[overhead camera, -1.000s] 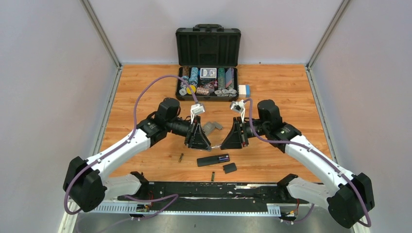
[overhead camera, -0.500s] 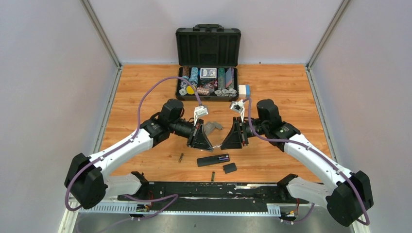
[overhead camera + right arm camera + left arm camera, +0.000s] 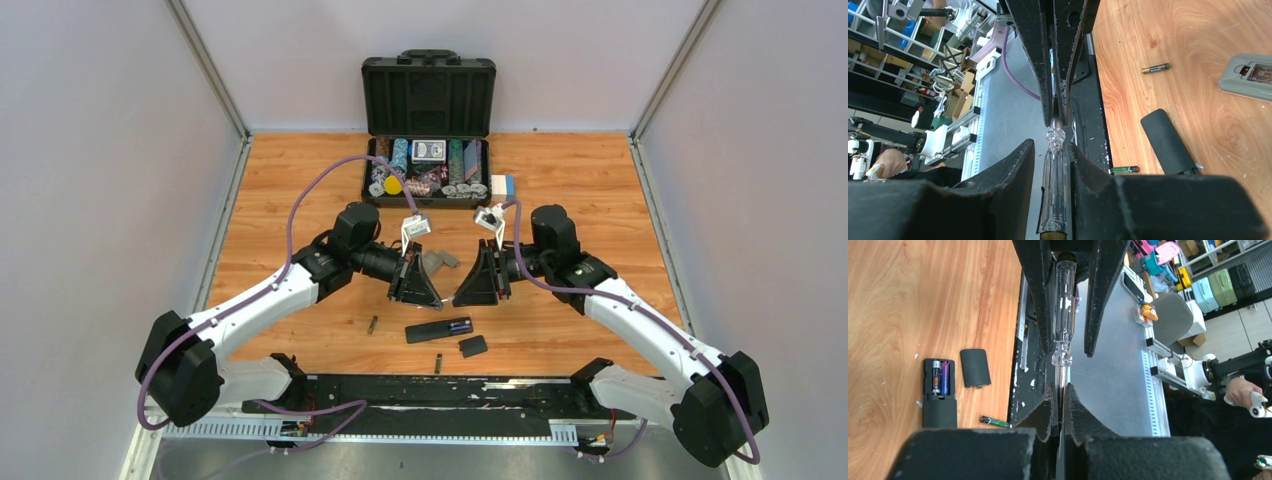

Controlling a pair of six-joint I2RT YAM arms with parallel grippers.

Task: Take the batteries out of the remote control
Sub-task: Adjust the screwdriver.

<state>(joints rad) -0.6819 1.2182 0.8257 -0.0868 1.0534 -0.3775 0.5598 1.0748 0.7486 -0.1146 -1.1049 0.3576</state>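
Left fingers (image 3: 1040, 415) are pinched tight on the metal shaft of a clear-handled screwdriver (image 3: 1064, 305). Right fingers (image 3: 1013, 170) flank the handle, partly open, with a gap on one side in the left wrist view. That reads as no grip, so the left alone carries it. Looks like a mid-air handover, tool level above the table (image 3: 300, 180), probably to give one arm a usable hold for prying.

Below them, the black remote (image 3: 440, 329) lies back-up near the table's near edge. Its cover (image 3: 473, 346) is off, just beside it. Two batteries (image 3: 939, 377) sit side by side in the open bay. A loose battery (image 3: 372, 325) lies left of the remote, and a second battery (image 3: 438, 362) at the near edge. The grey remote (image 3: 437, 262) sits behind the fingers, bay open, contents unclear.

Judgement: the black remote's pair is left to pull.
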